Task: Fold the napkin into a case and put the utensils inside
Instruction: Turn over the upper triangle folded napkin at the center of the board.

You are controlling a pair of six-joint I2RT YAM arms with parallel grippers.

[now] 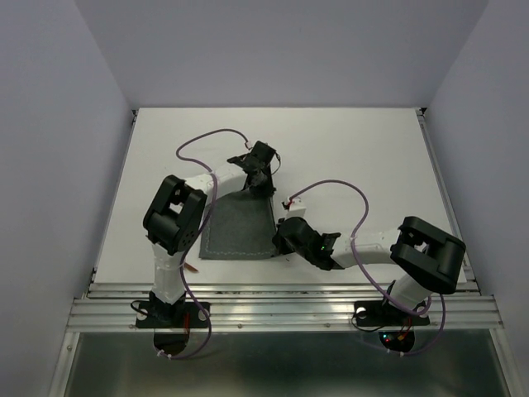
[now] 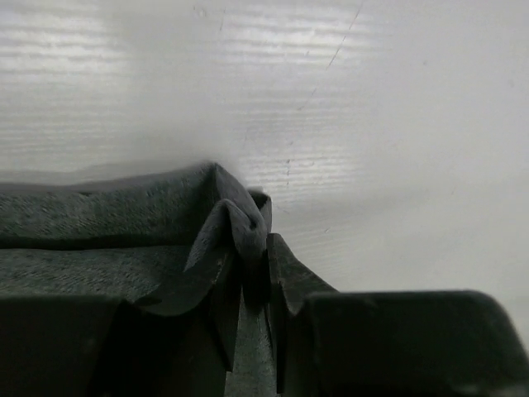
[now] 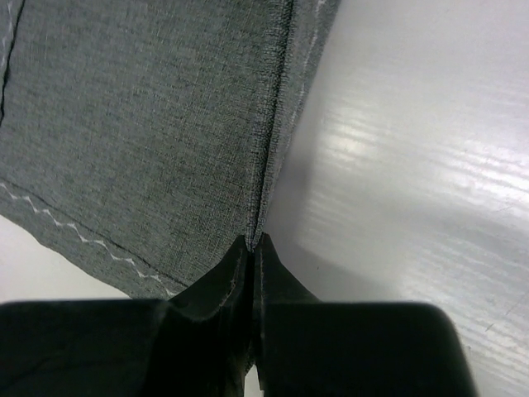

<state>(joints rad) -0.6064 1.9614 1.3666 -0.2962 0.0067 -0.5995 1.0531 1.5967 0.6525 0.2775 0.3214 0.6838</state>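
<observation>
Counter: the white, flat counter [image 1: 355, 149] looks smooth, so the cloth could slide on it if it is pulled sideways.
Napkin: the grey-green square cloth napkin [image 1: 235, 231] with stitched edges lies mostly flat near the middle of the counter, between the two arms. I think it is not a case yet. Its far right corner is lifted and bunched up.
Right tool: the black two-finger right tool [image 3: 253, 252] is closed tight on the napkin's near right edge. If it tugs too hard, the whole cloth could drag and the fold could go crooked.
Left tool: the black two-finger left tool [image 2: 264, 285] is at the far right corner. Its gap is narrow and the bunched corner sits in it. I cannot tell if the cloth is pinched or loose. If loose, the corner could drop and the fold could fall open. If crumpled, the fold could end up lumpy.
Utensils: a thin copper-brown bit [image 1: 192, 267] shows by the left arm's base. It is too small to be sure. The arm could bump it.
</observation>
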